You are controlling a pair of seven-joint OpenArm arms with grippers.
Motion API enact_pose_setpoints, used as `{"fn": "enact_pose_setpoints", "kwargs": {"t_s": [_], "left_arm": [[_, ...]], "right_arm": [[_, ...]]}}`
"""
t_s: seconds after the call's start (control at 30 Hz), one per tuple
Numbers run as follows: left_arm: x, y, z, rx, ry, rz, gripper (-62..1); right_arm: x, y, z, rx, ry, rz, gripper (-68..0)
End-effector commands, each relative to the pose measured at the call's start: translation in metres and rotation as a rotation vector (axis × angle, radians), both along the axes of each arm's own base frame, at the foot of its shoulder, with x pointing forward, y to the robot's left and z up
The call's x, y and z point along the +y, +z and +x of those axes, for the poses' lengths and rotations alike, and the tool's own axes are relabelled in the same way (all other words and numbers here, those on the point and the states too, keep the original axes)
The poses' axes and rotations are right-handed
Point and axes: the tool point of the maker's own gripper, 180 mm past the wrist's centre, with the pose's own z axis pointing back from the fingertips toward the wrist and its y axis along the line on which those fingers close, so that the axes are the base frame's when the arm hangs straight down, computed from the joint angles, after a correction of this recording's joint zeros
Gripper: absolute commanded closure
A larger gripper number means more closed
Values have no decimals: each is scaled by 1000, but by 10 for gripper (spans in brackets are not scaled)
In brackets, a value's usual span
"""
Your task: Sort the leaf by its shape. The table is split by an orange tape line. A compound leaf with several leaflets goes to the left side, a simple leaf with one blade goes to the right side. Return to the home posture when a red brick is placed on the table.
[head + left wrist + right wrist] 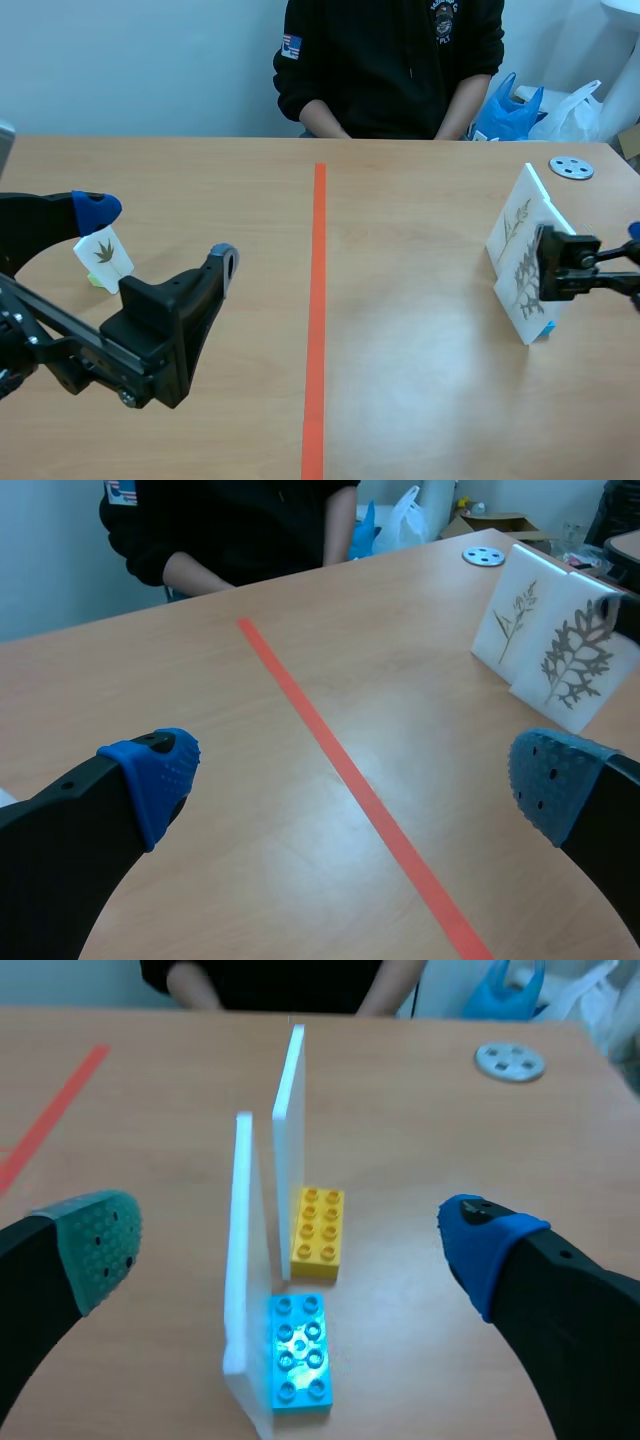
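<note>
Two white leaf cards stand at the right of the orange tape line (318, 300). The far card (517, 222) shows a thin branching sprig and rests on a yellow brick (316, 1232). The near card (527, 285) shows a deeply cut feathery leaf and rests on a blue brick (298, 1350). My right gripper (585, 262) is open just behind them, its fingers either side of both cards (242, 1260) without touching. A third small card (103, 255) with a dark palmate leaf stands at the far left. My left gripper (158, 233) hangs open beside it, holding nothing.
A person in a black top (390, 60) sits across the table, hands at the far edge. A grey disc (571, 167) lies at the back right behind the cards. Blue and white plastic bags (520, 110) sit off the table's far right corner.
</note>
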Motion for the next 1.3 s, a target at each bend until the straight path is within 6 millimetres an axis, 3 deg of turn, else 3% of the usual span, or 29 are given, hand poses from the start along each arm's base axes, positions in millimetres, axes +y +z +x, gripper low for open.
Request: {"fn": "enact_pose_setpoints", "kwargs": {"t_s": [0.0, 0.13, 0.3, 0.6, 0.8, 1.27], "left_arm": [[1, 6, 1, -23, 0, -4, -623], [1, 6, 1, -23, 0, -4, -623], [1, 6, 1, -23, 0, -4, -623], [1, 5, 1, -19, 1, -3, -623], [1, 5, 1, -20, 0, -4, -623], [1, 5, 1, -20, 0, -4, -623]], "right_arm": [[2, 19, -2, -44, 32, -6, -675], [18, 48, -14, -70, 112, -18, -679], [56, 72, -34, -76, 262, -12, -679], [98, 78, -71, -3, 407, 28, -679], [105, 71, -82, 32, 431, 60, -679], [105, 72, -81, 29, 431, 59, -679]]}}
